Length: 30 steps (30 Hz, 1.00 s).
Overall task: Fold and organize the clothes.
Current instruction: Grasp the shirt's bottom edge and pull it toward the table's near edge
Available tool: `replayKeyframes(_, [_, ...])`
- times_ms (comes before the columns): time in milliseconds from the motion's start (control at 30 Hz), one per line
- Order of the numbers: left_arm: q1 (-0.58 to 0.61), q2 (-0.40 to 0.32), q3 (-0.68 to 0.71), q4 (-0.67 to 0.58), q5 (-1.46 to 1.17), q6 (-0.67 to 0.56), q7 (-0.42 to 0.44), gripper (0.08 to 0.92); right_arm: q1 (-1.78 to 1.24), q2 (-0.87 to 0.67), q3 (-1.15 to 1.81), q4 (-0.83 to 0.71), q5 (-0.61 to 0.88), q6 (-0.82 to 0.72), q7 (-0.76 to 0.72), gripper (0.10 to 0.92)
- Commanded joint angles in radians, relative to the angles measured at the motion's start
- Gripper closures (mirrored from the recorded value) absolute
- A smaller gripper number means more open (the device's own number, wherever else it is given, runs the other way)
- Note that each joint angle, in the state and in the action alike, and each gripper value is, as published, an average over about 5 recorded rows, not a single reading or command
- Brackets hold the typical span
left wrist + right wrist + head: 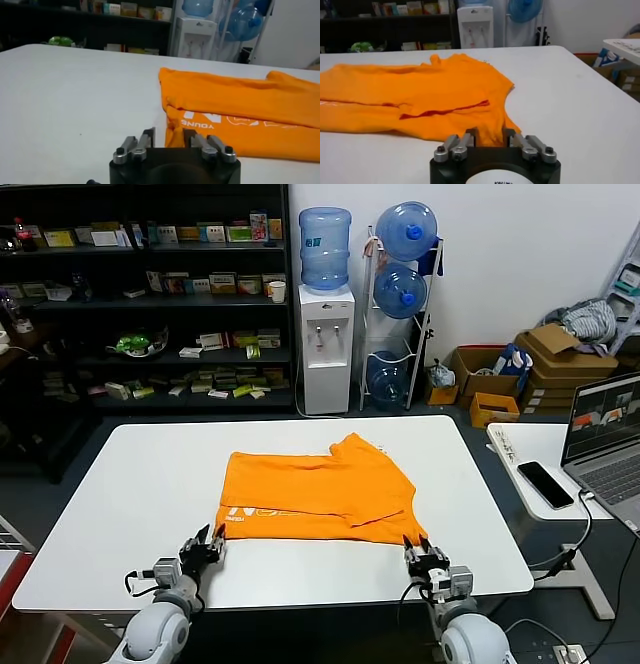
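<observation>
An orange T-shirt [318, 492] lies partly folded in the middle of the white desk [120, 504], white lettering near its front left corner. Near the desk's front edge, the left tool [208, 541] and right tool [419, 549] sit at the shirt's front corners, fingers spread and holding nothing.

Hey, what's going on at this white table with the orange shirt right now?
A two-armed robot is folding an orange T-shirt that lies partly folded on the white table, white lettering showing along its near edge. The left gripper sits open at the shirt's near left corner, and the right gripper sits open at the near right corner. Neither is holding the fabric.
</observation>
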Motion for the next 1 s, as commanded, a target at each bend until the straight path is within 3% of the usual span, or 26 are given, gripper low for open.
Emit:
replayKeyframes(33, [0.026, 0.005, 0.005, -0.053, -0.009, 0.011, -0.024, 0.640, -0.010, 0.000, 0.001, 0.020, 0.021, -0.008, 0.021, 0.761])
replayKeyframes(200, [0.083, 0.033, -0.012, -0.151, -0.032, 0.022, -0.055, 0.787, -0.052, -0.026, 0.006, 0.076, 0.054, -0.013, 0.043, 0.887])
replayKeyframes(400, [0.210, 0.084, -0.046, -0.314, -0.065, 0.044, -0.100, 0.907, -0.141, -0.094, 0.024, 0.175, 0.113, -0.020, 0.063, 0.902])
replayKeyframes(767, [0.511, 0.100, -0.130, -0.487, -0.061, 0.067, -0.138, 0.910, -0.390, -0.179, 0.063, 0.370, 0.110, -0.043, 0.102, 0.902])
replayKeyframes(900, [0.523, 0.107, -0.153, -0.489, -0.052, 0.091, -0.140, 0.879, -0.381, -0.193, 0.075, 0.379, 0.095, -0.064, 0.117, 0.862])
replayKeyframes(1000, [0.468, 0.141, -0.176, -0.483, -0.083, 0.099, -0.143, 0.801, -0.284, -0.211, 0.071, 0.373, 0.103, -0.057, 0.107, 0.784])
